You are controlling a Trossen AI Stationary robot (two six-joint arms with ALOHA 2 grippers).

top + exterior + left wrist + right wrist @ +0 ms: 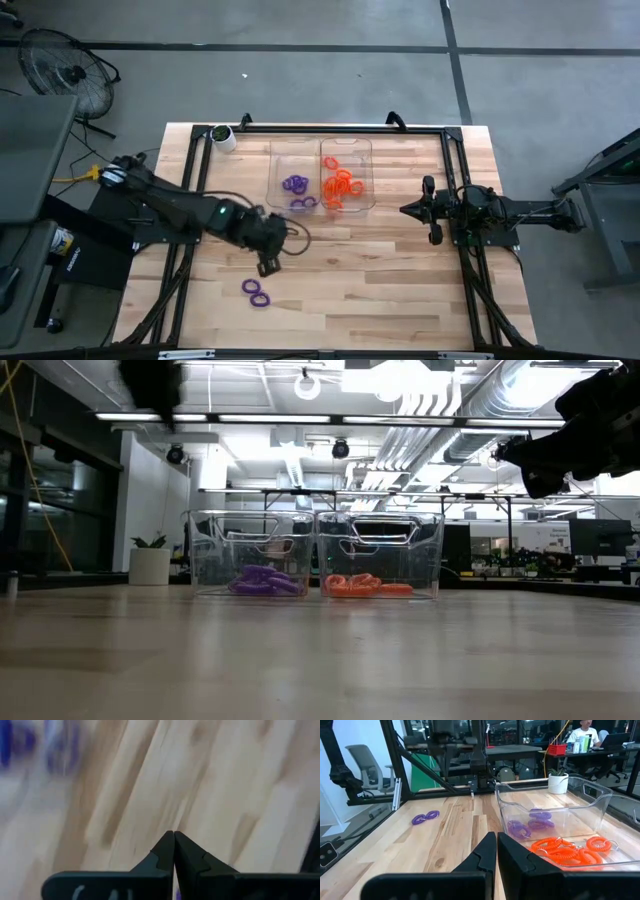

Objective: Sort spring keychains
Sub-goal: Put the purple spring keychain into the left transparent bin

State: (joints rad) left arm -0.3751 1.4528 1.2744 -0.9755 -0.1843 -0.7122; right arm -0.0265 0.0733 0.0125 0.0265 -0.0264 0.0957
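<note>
Wooden table (380, 270), concrete floor (300, 70)

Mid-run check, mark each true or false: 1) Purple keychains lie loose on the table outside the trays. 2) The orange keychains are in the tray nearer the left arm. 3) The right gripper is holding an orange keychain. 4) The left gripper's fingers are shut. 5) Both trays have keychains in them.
1) True: two purple keychains lie on the table, near the left gripper.
2) False: the orange keychains sit in the tray nearer the right arm; the purple ones are in the left-side tray.
3) False: the right gripper is shut and holds nothing, hovering clear of the trays.
4) True.
5) True.
</note>
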